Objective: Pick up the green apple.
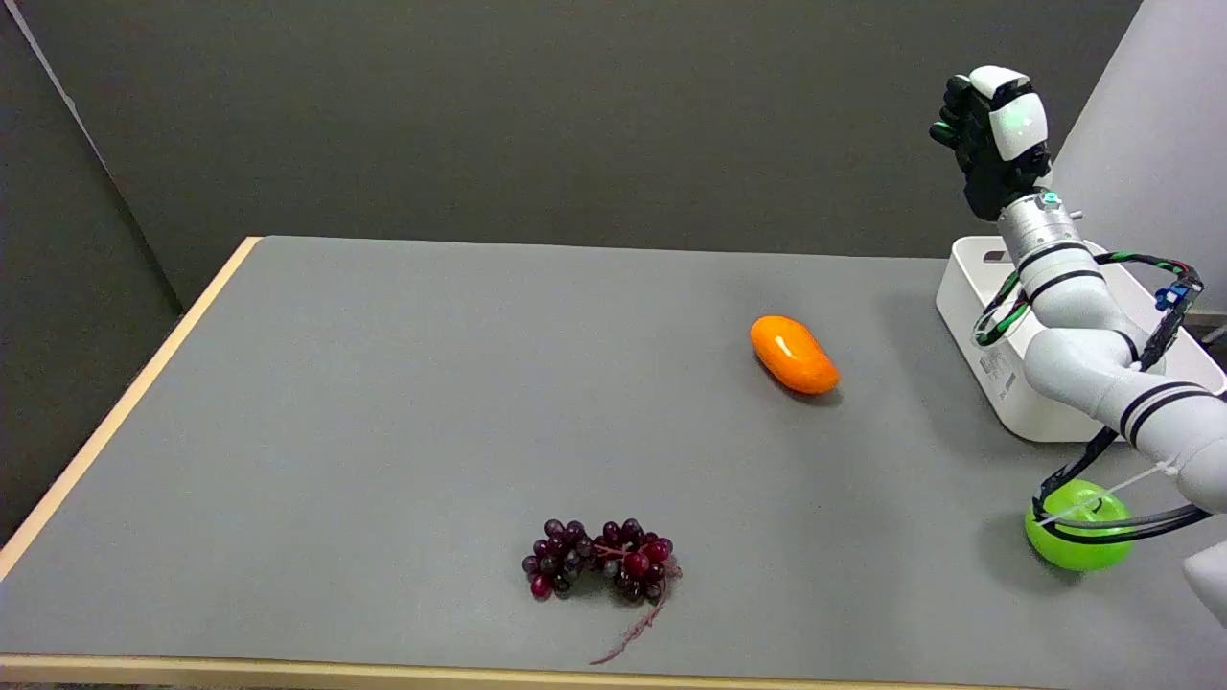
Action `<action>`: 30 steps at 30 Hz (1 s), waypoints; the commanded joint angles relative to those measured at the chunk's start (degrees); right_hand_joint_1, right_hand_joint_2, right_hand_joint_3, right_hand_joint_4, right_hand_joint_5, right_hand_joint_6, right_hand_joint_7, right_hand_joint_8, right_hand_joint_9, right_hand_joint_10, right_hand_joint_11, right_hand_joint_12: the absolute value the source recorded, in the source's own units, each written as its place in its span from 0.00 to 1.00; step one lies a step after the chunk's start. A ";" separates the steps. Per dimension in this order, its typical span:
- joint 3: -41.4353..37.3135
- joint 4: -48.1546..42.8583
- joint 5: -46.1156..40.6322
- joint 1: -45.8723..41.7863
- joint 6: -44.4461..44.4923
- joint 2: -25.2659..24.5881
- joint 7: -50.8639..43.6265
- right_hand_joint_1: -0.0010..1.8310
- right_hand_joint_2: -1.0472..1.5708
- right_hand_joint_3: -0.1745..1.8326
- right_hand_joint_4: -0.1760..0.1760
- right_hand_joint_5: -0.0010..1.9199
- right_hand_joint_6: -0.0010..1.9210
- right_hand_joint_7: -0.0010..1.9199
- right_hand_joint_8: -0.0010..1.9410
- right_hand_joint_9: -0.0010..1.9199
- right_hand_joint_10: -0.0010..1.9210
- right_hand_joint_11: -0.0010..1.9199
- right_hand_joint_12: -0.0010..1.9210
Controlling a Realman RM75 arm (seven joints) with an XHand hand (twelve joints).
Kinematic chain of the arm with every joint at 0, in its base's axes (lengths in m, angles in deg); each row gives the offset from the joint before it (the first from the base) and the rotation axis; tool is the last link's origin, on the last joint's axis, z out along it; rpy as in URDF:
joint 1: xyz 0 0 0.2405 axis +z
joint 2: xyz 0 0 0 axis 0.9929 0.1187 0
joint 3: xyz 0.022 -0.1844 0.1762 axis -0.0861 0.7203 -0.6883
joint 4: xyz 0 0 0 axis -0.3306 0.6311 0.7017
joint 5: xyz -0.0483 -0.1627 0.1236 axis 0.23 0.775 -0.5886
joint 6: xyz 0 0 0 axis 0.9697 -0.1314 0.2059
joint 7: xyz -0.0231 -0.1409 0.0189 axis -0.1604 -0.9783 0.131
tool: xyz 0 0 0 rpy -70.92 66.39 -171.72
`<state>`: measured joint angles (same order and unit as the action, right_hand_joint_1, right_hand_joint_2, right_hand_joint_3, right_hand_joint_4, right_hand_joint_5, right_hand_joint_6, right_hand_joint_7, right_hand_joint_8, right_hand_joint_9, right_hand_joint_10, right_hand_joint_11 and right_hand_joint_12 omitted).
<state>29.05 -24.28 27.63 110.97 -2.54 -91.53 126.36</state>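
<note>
Holding my right hand high, fingers curled on nothing, I am not risking my cables nudging the green apple far below them along the desk.

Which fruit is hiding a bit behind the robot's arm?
The green apple, at the table's near right. The right arm's cables cross in front of it. The orange fruit and the purple grapes lie fully in view.
</note>
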 commanded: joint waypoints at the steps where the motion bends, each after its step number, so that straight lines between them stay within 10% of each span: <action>1: 0.10 -0.22 -0.12 -1.33 0.93 -0.07 0.09 0.13 0.69 0.57 0.21 0.08 0.22 0.05 0.17 0.00 0.30 0.00 0.46; 30: -18.30 -22.66 4.29 -22.53 7.87 4.13 -0.39 0.14 0.69 0.56 0.18 0.08 0.22 0.06 0.18 0.00 0.34 0.00 0.41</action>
<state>23.12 -32.71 28.52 102.64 1.44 -90.05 126.14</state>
